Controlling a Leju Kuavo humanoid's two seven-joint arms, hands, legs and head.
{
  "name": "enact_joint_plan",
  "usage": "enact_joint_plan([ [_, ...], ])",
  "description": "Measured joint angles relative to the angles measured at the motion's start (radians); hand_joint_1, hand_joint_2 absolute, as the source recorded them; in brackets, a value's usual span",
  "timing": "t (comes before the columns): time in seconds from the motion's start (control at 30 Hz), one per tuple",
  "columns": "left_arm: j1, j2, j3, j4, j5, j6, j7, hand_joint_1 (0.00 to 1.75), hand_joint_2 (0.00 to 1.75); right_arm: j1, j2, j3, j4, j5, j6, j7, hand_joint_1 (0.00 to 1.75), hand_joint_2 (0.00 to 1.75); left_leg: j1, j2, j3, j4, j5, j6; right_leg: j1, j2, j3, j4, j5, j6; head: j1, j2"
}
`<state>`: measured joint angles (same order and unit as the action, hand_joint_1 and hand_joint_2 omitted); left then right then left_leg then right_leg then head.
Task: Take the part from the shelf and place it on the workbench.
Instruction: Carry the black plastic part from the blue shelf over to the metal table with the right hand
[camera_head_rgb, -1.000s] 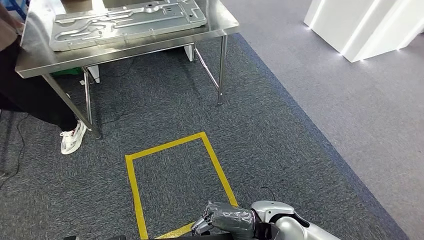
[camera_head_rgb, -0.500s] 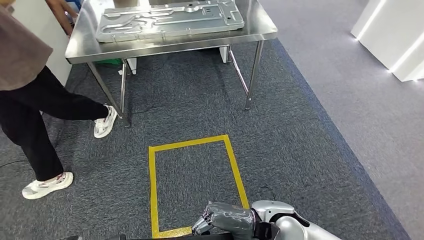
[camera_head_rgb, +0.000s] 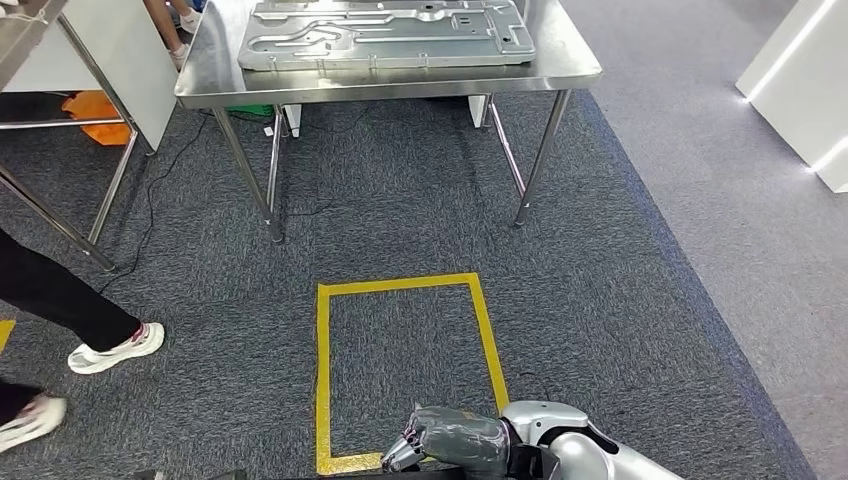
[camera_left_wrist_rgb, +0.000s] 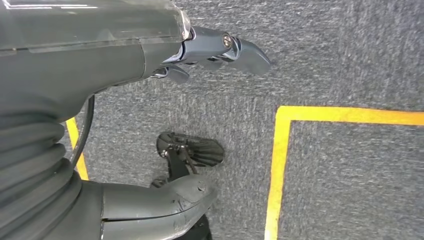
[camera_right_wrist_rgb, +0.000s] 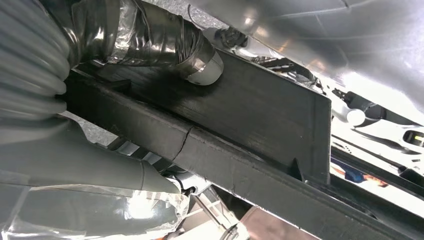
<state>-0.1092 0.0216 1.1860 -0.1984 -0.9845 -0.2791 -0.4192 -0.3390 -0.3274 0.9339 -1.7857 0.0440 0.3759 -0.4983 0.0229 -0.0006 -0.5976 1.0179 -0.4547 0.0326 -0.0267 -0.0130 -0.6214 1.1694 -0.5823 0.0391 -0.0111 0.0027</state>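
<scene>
My right hand (camera_head_rgb: 452, 441), wrapped in grey tape, sits at the bottom of the head view and grips a long black part (camera_right_wrist_rgb: 260, 115). In the right wrist view its taped thumb (camera_right_wrist_rgb: 165, 40) presses across the part's flat face. My left hand (camera_left_wrist_rgb: 150, 55) hangs over the carpet with fingers (camera_left_wrist_rgb: 235, 47) and thumb (camera_left_wrist_rgb: 170, 200) apart and nothing between them. The steel workbench (camera_head_rgb: 400, 85) stands ahead at the top of the head view, beyond a yellow tape rectangle (camera_head_rgb: 322, 380) on the floor. A large stamped metal panel (camera_head_rgb: 390, 35) lies on it.
A person's legs and white shoes (camera_head_rgb: 110, 350) are at the left on the grey carpet. A second steel-framed table (camera_head_rgb: 70, 120) stands at the far left, with an orange thing under it. White angular structures (camera_head_rgb: 800, 80) rise at the right.
The camera has turned, so the workbench now sits centred ahead and squarer to me. The person has stepped away to the left. My right hand keeps its hold on the black part.
</scene>
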Motion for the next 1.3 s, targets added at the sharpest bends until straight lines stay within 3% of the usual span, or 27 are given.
enact_joint_plan([
  [0.07, -0.001, 0.000, 0.000, 0.000, 0.000, -0.004, -0.001, 0.00, 1.75, 0.005, 0.000, 0.000, 0.000, -0.002, 0.000, -0.001, 1.64, 1.75, -0.006, -0.003, 0.001, 0.000, -0.002, 0.005, 0.003, 0.007, -0.066, 0.121, -0.041, -0.002, 0.000, 0.000],
  [0.1, -0.001, 0.000, 0.000, 0.000, -0.001, -0.006, -0.001, 0.00, 1.75, 0.008, 0.000, 0.000, 0.000, -0.002, 0.000, -0.001, 1.64, 1.75, -0.009, -0.006, 0.002, 0.000, -0.003, 0.007, 0.005, 0.008, -0.080, 0.138, -0.034, -0.005, 0.000, 0.000],
  [0.13, -0.001, 0.000, 0.000, 0.000, -0.001, -0.007, -0.001, 0.00, 1.75, 0.010, 0.000, 0.000, 0.000, -0.003, 0.000, -0.002, 1.64, 1.75, -0.011, -0.009, 0.004, 0.001, -0.004, 0.007, 0.006, 0.008, -0.074, 0.115, -0.006, -0.009, 0.000, 0.000],
  [0.23, -0.002, -0.001, 0.000, 0.000, -0.001, -0.008, -0.003, 0.00, 1.75, 0.010, -0.001, 0.000, 0.000, -0.003, 0.000, -0.003, 1.64, 1.75, -0.017, -0.018, 0.011, 0.002, -0.009, 0.003, 0.017, 0.015, 0.010, -0.078, 0.095, -0.034, 0.000, 0.000],
  [0.3, -0.001, -0.001, 0.000, 0.000, -0.002, -0.008, -0.004, 0.00, 1.75, 0.011, -0.002, 0.000, 0.000, -0.004, -0.001, -0.005, 1.64, 1.75, -0.017, -0.021, 0.009, 0.003, -0.010, -0.006, 0.024, 0.018, 0.033, -0.136, 0.108, -0.043, 0.000, 0.000],
  [0.4, -0.001, 0.000, 0.000, 0.000, -0.002, -0.008, -0.004, 0.00, 1.75, 0.011, -0.003, -0.001, -0.004, -0.005, -0.001, -0.007, 1.64, 1.75, -0.015, -0.021, 0.010, 0.003, -0.015, -0.023, 0.021, 0.014, 0.041, -0.153, 0.114, -0.050, 0.000, 0.000],
  [0.47, -0.002, 0.001, 0.000, 0.000, -0.002, -0.009, -0.005, 0.00, 1.75, 0.012, -0.003, -0.001, -0.006, -0.005, -0.001, -0.008, 1.64, 1.75, -0.014, -0.016, -0.013, 0.062, -0.053, -0.032, 0.013, 0.010, 0.054, -0.168, 0.119, -0.058, 0.000, 0.000],
  [0.53, -0.001, 0.002, 0.000, 0.000, -0.002, -0.009, -0.006, 0.00, 1.75, 0.013, -0.003, -0.001, -0.006, -0.005, -0.001, -0.008, 1.64, 1.75, -0.011, -0.010, -0.074, 0.189, -0.112, -0.041, 0.013, 0.006, 0.058, -0.169, 0.117, -0.062, 0.000, 0.000],
  [0.6, 0.001, 0.003, 0.000, 0.000, -0.003, -0.009, -0.006, 0.00, 1.75, 0.017, -0.003, -0.001, -0.006, -0.005, -0.001, -0.009, 1.64, 1.75, -0.008, -0.007, -0.118, 0.268, -0.127, -0.048, 0.014, 0.005, 0.059, -0.167, 0.114, -0.062, 0.000, 0.000],
  [0.63, 0.002, 0.003, 0.000, 0.000, -0.003, -0.009, -0.006, 0.00, 1.75, 0.018, -0.003, -0.001, -0.006, -0.006, -0.001, -0.009, 1.64, 1.75, -0.007, -0.006, -0.114, 0.252, -0.106, -0.049, 0.013, 0.005, 0.061, -0.166, 0.111, -0.061, 0.000, 0.000],
  [0.73, 0.001, 0.005, 0.000, 0.000, -0.003, -0.009, -0.007, 0.00, 1.75, 0.020, -0.003, -0.002, -0.006, -0.006, -0.001, -0.010, 1.64, 1.75, -0.005, -0.001, -0.027, 0.068, -0.015, -0.046, 0.014, 0.004, 0.066, -0.156, 0.099, -0.051, 0.000, 0.000],
  [0.8, -0.001, 0.006, 0.000, 0.000, -0.002, -0.009, -0.008, 0.00, 1.75, 0.020, -0.003, -0.002, -0.006, -0.006, 0.000, -0.011, 1.64, 1.75, -0.009, 0.000, 0.003, 0.005, -0.005, -0.034, 0.018, 0.004, 0.066, -0.152, 0.093, -0.040, 0.000, 0.000],
  [0.93, -0.001, 0.006, 0.000, 0.000, -0.002, -0.010, -0.010, 0.00, 1.75, 0.020, -0.003, -0.005, -0.007, -0.007, 0.002, -0.011, 1.64, 1.75, -0.009, -0.004, 0.009, -0.003, -0.005, -0.005, 0.017, 0.005, 0.061, -0.132, 0.074, -0.020, 0.000, 0.000],
  [0.97, -0.001, 0.006, 0.000, 0.000, -0.002, -0.010, -0.011, 0.00, 1.75, 0.020, -0.003, -0.005, -0.008, -0.007, 0.003, -0.011, 1.64, 1.75, -0.007, -0.004, 0.012, -0.006, -0.005, 0.001, 0.015, 0.006, 0.044, -0.093, 0.051, -0.015, 0.000, 0.000],
  [1.03, -0.002, 0.006, 0.000, 0.000, -0.002, -0.010, -0.012, 0.00, 1.75, 0.022, -0.003, -0.006, -0.008, -0.007, 0.004, -0.012, 1.64, 1.75, -0.009, -0.004, 0.014, -0.007, -0.007, 0.010, 0.014, 0.009, -0.025, 0.038, -0.010, -0.011, 0.000, 0.000],
  [1.07, -0.002, 0.006, 0.000, 0.000, -0.002, -0.010, -0.012, 0.00, 1.75, 0.023, -0.003, -0.006, -0.008, -0.007, 0.004, -0.012, 1.64, 1.75, -0.011, -0.005, 0.015, -0.006, -0.009, 0.012, 0.014, 0.009, -0.062, 0.101, -0.030, -0.010, 0.000, 0.000],
  [1.1, -0.002, 0.006, 0.000, 0.000, -0.002, -0.010, -0.012, 0.00, 1.75, 0.025, -0.003, -0.006, -0.008, -0.007, 0.004, -0.012, 1.64, 1.75, -0.012, -0.006, 0.017, -0.006, -0.012, 0.013, 0.014, 0.009, -0.086, 0.136, -0.031, -0.011, 0.000, 0.000],
  [1.13, -0.002, 0.006, 0.000, 0.000, -0.002, -0.010, -0.013, 0.00, 1.75, 0.026, -0.003, -0.006, -0.008, -0.007, 0.004, -0.012, 1.64, 1.75, -0.014, -0.007, 0.020, -0.006, -0.014, 0.013, 0.014, 0.009, -0.092, 0.134, -0.012, -0.013, 0.000, 0.000],
  [1.17, -0.002, 0.006, 0.000, 0.000, -0.002, -0.010, -0.013, 0.00, 1.75, 0.027, -0.003, -0.006, -0.008, -0.007, 0.004, -0.013, 1.64, 1.75, -0.016, -0.009, 0.025, -0.005, -0.018, 0.013, 0.015, 0.009, -0.077, 0.091, 0.024, -0.018, 0.000, 0.000],
  [1.23, -0.002, 0.005, 0.000, 0.000, -0.002, -0.010, -0.013, 0.00, 1.75, 0.027, -0.003, -0.007, -0.008, -0.006, 0.004, -0.013, 1.64, 1.75, -0.020, -0.011, 0.037, -0.005, -0.026, 0.009, 0.021, 0.011, -0.015, -0.048, 0.099, -0.032, 0.000, 0.000],
  [1.3, -0.003, 0.004, 0.000, 0.000, -0.003, -0.009, -0.013, 0.00, 1.75, 0.026, -0.004, -0.008, -0.009, -0.006, 0.004, -0.013, 1.64, 1.75, -0.022, -0.013, 0.042, -0.005, -0.032, 0.001, 0.027, 0.013, 0.022, -0.131, 0.124, -0.043, 0.000, 0.000],
])
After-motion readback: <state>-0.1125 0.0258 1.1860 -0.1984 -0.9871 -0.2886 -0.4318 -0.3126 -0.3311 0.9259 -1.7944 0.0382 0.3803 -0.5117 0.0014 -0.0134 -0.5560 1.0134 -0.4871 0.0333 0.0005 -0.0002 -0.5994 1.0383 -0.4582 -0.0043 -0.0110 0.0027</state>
